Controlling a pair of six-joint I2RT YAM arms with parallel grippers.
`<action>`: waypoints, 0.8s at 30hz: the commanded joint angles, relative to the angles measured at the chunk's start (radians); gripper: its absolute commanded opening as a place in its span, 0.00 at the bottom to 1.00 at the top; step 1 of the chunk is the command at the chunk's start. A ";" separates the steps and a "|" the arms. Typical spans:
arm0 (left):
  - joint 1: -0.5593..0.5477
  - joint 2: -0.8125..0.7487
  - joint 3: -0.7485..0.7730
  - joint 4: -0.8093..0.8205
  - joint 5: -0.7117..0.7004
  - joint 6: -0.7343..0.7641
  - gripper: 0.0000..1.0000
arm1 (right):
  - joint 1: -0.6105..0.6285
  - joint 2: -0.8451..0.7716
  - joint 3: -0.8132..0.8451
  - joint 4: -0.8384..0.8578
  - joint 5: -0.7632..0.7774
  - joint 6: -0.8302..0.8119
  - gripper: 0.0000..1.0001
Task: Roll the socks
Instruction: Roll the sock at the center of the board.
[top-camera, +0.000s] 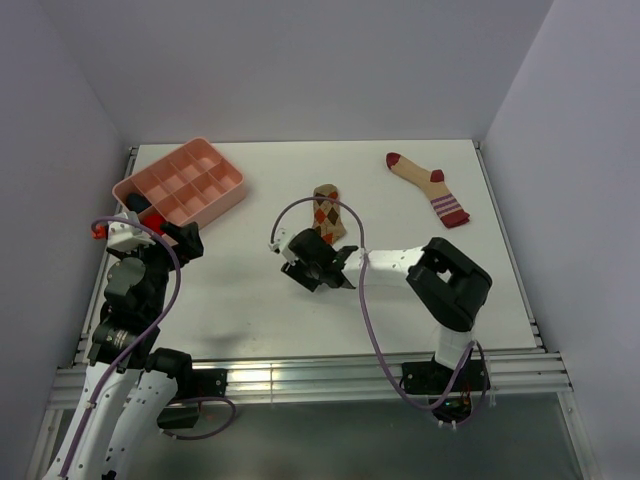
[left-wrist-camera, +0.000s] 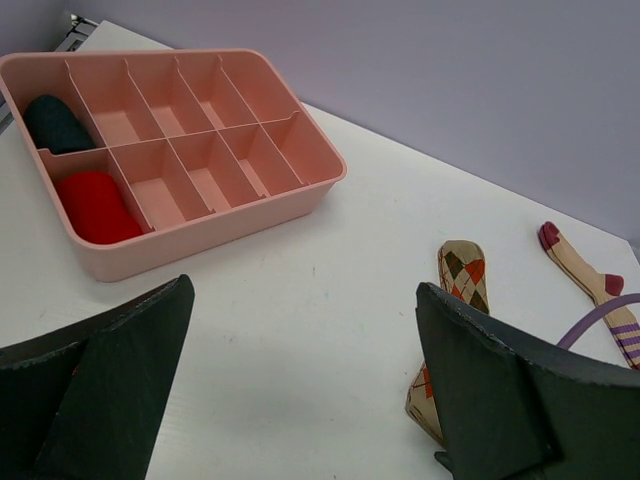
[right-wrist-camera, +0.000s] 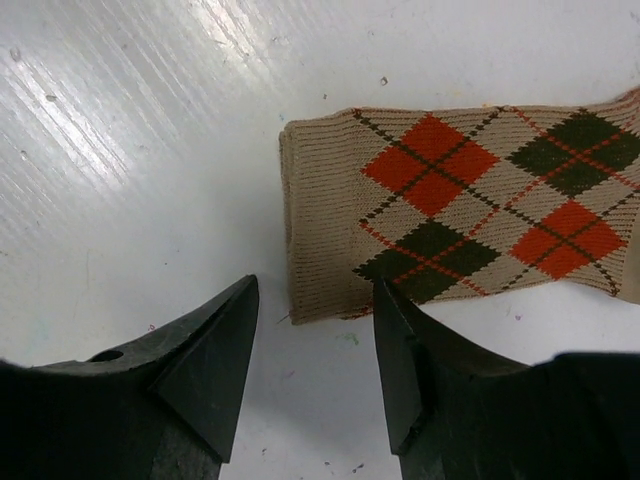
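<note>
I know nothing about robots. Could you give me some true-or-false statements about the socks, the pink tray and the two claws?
1. The argyle sock lies flat on the table, unrolled. True.
2. The right gripper is clamped on it. False: its jaws stand open at the sock's end, holding nothing.
3. The striped sock sits in the pink tray. False: it lies on the table, far from the tray.
4. Two tray compartments hold a dark bundle and a red bundle. True.
5. The left gripper is open and empty. True.
</note>
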 joint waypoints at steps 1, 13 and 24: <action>0.005 0.000 -0.001 0.034 0.016 0.019 1.00 | 0.014 0.022 -0.002 0.041 0.017 -0.025 0.57; 0.007 0.000 -0.001 0.032 0.014 0.021 1.00 | 0.016 0.088 0.029 0.003 0.053 0.033 0.50; 0.005 -0.003 0.000 0.035 0.016 0.024 0.99 | 0.016 0.128 0.070 -0.055 -0.003 0.047 0.48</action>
